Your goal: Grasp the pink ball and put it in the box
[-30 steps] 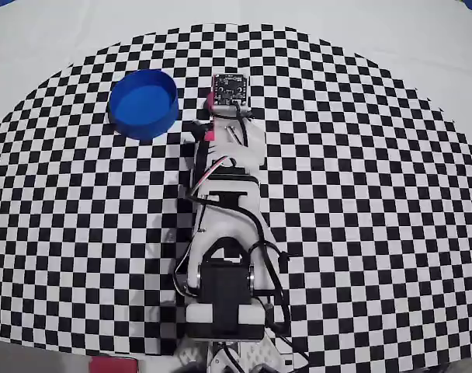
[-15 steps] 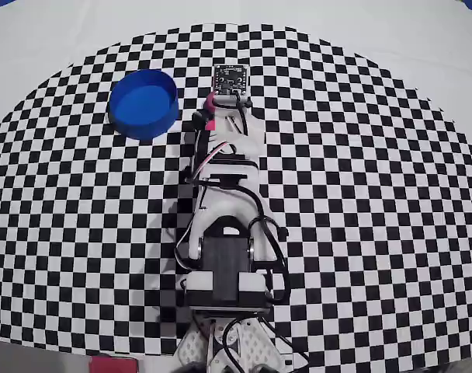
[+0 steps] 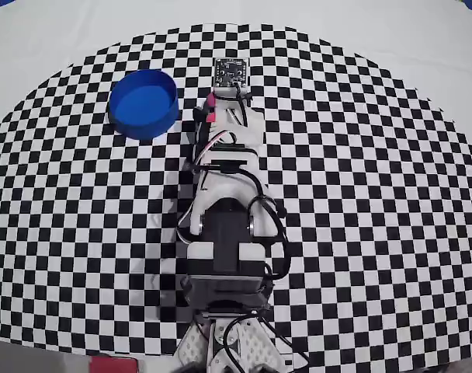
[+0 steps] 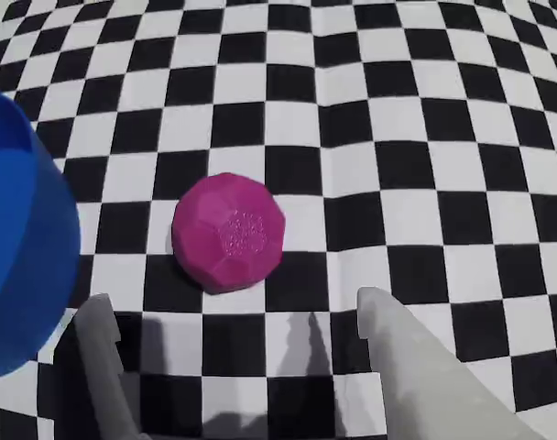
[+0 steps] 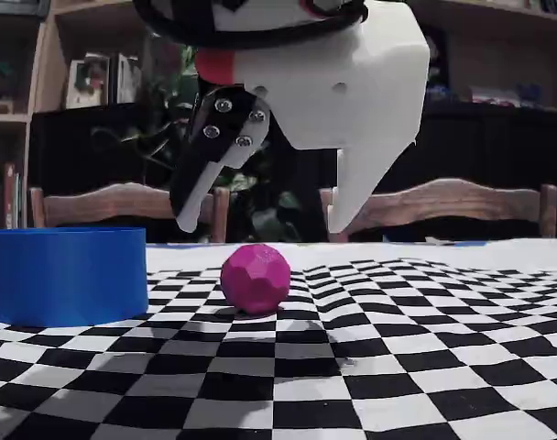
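Here we hold our gripper (image 5: 260, 225) wide open above the ball (image 5: 256, 279), gripping nothing. The ball rests on the checkered mat (image 5: 425, 348), apart from both fingertips (image 4: 375, 307), which flank it from above in the fixed view. The box (image 3: 144, 103) stands near the ball, to its left in the wrist view, and holds nothing.

small faceted magenta-pink matte ball (image 4: 229, 232): 1, centre-left of wrist view | round bright-blue shallow plastic box (image 3: 144, 103): 1, upper left of overhead view | white robot arm (image 3: 224, 233): 1 | claw (image 5: 265, 225): 1, with 2 fingers | wooden chair backs (image 5: 443, 198): 2, fixed-view background
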